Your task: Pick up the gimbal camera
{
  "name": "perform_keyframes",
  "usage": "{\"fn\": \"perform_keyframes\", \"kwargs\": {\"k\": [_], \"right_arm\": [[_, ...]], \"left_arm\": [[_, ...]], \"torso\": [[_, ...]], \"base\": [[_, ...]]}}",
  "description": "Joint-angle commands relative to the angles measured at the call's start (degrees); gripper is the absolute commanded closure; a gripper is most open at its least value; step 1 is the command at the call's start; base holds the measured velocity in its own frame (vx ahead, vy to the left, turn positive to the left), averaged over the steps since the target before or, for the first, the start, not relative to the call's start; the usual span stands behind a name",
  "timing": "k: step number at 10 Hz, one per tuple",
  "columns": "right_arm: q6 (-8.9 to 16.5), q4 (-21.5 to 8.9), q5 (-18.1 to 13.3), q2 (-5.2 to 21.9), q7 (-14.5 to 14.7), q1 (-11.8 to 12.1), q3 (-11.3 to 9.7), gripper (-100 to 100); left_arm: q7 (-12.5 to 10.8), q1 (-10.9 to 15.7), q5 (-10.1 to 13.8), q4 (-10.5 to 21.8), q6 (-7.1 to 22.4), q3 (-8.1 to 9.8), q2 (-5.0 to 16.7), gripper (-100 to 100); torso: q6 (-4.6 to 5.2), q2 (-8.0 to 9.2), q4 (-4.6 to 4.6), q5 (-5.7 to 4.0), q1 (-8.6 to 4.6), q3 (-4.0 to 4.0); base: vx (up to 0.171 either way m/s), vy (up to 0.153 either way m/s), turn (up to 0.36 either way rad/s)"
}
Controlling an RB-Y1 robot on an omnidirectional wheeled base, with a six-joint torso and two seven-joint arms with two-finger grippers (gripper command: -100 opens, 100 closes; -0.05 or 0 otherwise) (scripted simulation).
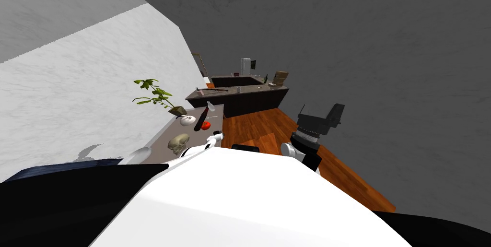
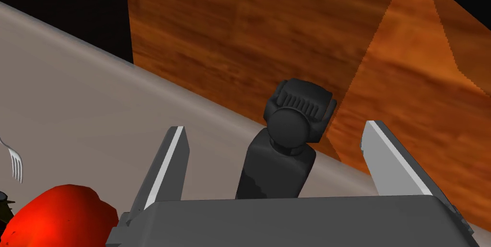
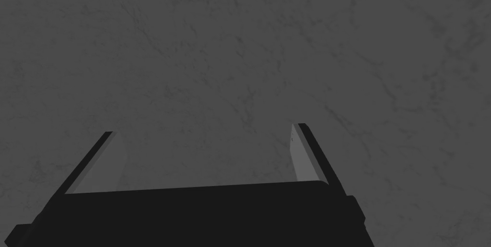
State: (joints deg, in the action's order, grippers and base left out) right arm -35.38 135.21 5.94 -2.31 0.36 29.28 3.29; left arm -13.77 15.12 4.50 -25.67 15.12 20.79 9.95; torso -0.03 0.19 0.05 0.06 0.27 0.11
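The gimbal camera is a small dark stick with a round head, standing upright on the grey table close to its edge. My left gripper is open, and its fingers stand apart on either side of the camera without touching it. In the head view my left forearm reaches over the table's right edge. My right gripper is open with nothing between its fingers; it hangs raised over the wooden floor to my right.
A red tomato and a fork lie beside the left gripper. On the table are a skull, white bowl, dark bottle and potted plant. Wooden floor runs to a dark counter.
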Motion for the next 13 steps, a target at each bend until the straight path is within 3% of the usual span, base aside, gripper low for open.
{"fn": "perform_keyframes", "kwargs": {"k": [1,2,3,7,8,9,10,11,12,13], "right_arm": [[0.0,0.0,0.0,0.0,0.0,0.0,0.0,0],[0.0,0.0,0.0,0.0,0.0,0.01,0.0,0],[0.0,0.0,0.0,0.0,0.0,0.02,0.01,0],[0.0,0.0,0.0,0.0,0.0,0.02,0.01,0],[-0.01,0.0,0.0,0.0,0.0,0.02,0.01,0],[-0.01,0.0,0.0,0.0,0.0,0.02,0.01,0],[-0.01,0.01,0.0,-0.01,0.0,0.05,0.01,0],[-0.01,0.01,0.0,0.0,0.0,0.04,0.01,0],[-0.01,0.01,0.0,-0.01,0.0,0.05,0.01,0],[-0.01,0.01,0.0,0.0,0.0,0.03,0.01,0]], "left_arm": [[-1.17,-0.19,-1.39,-0.04,-0.17,2.13,-0.29,-100],[-0.8,0.4,-0.82,1.16,-0.74,1.33,-0.01,-100],[-0.92,0.43,-0.88,1.27,-0.87,1.47,-0.01,100],[-0.81,0.42,-0.93,1.26,-0.85,1.39,-0.04,100],[-0.79,0.43,-0.94,1.25,-0.86,1.38,-0.03,0],[1.01,-0.67,1.35,-1.62,0.77,-0.96,0.13,100],[1.01,-0.67,1.35,-1.67,0.77,-0.96,0.13,100],[3.19,-1.15,4.0,-3.3,1.71,-3.52,0.56,100],[3.19,-1.15,4.08,-3.3,1.71,-4.05,0.56,100],[5.37,-1.63,6.82,-4.93,2.65,-6.35,0.99,100]], "torso": [[0.0,0.0,0.0,0.0,0.0,0.0],[-0.04,-0.05,0.0,-0.01,-0.01,-0.02],[-0.06,-0.2,-0.04,-0.01,-0.05,-0.11],[-0.07,-0.52,-0.12,0.08,0.09,-0.3],[-0.08,-0.54,-0.13,0.1,0.12,-0.32],[-0.08,-0.56,-0.14,0.11,0.13,-0.33],[-0.2,-0.77,-0.19,0.04,0.05,-0.45],[-0.12,-0.87,-0.21,0.07,0.04,-0.51],[-0.18,-0.89,-0.22,0.03,-0.03,-0.53],[-0.03,-0.88,-0.2,0.08,-0.02,-0.52]], "base": [[-0.074,0.029,-0.216],[-0.025,0.012,-0.023],[-0.006,0.002,0.004],[-0.001,0.0,-0.001],[0.0,0.0,0.0],[0.075,-0.032,0.373],[0.092,-0.036,0.272],[0.088,-0.054,0.407],[0.074,-0.048,0.181],[0.081,-0.02,0.33]]}}
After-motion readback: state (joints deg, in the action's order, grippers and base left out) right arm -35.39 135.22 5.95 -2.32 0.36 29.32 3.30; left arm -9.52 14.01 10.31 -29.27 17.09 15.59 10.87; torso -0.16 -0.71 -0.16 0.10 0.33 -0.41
